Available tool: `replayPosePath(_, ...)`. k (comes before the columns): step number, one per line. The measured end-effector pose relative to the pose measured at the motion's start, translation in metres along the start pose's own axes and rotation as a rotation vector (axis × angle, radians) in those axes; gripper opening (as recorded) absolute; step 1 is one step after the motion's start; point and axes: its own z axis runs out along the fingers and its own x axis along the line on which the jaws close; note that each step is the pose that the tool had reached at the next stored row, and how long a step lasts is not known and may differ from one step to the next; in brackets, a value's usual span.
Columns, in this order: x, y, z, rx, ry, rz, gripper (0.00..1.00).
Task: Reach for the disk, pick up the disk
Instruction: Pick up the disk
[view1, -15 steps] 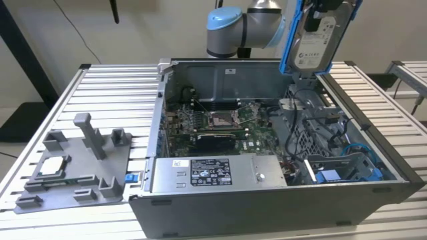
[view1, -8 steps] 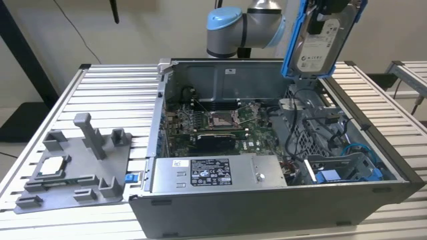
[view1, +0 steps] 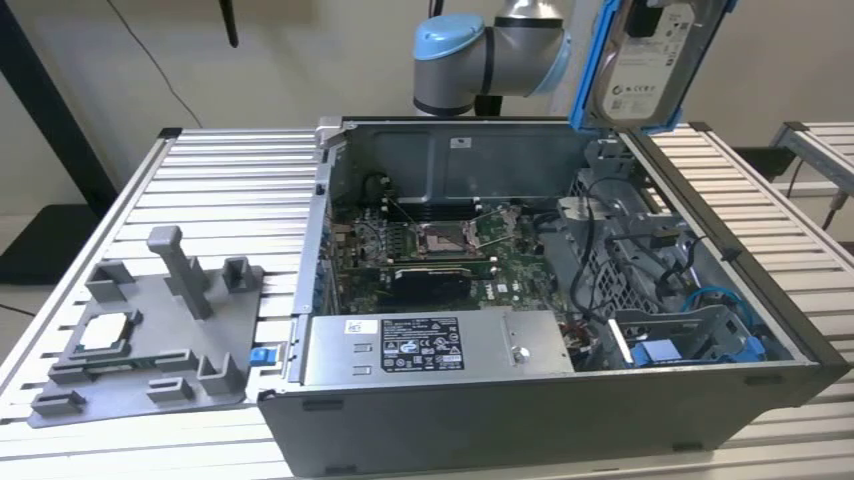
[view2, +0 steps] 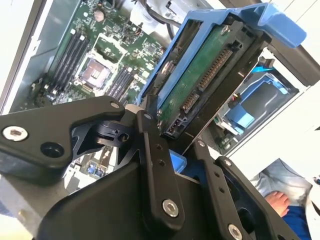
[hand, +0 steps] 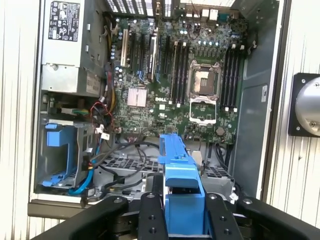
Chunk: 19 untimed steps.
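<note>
The disk (view1: 650, 62), a silver-grey drive with a white label in a bright blue bracket, hangs upright in the air above the back right corner of the open computer case (view1: 534, 420). In both wrist views my gripper (view2: 172, 132) (hand: 182, 202) is shut on it, one black finger (view2: 152, 150) on each side of the blue bracket. The second wrist view shows the disk's (view2: 210, 70) green circuit board and connectors. In the first wrist view the disk's (hand: 177, 170) blue bracket edge stands between the fingers, high over the motherboard (hand: 195, 85).
Inside the case lie the motherboard (view1: 427, 245), the power supply (view1: 420, 345) and a blue bay piece (view1: 667, 350) with cables. A grey fixture (view1: 147, 340) holding a small silver chip (view1: 107, 330) sits on the slatted table at the exterior view's left. A person's hand is at the edge of the second wrist view.
</note>
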Motion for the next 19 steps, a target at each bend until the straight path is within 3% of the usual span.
replayPosePath(4,0.0036,0.0003,-0.0064,0.0001,-0.0015,0.0,0.0)
replayPosePath(9,0.0135,0.0009,-0.0067,0.0004,-0.0073,0.0,0.0)
replayPosePath(19,0.0453,0.0029,-0.0067,0.0008,-0.0137,0.0,0.0)
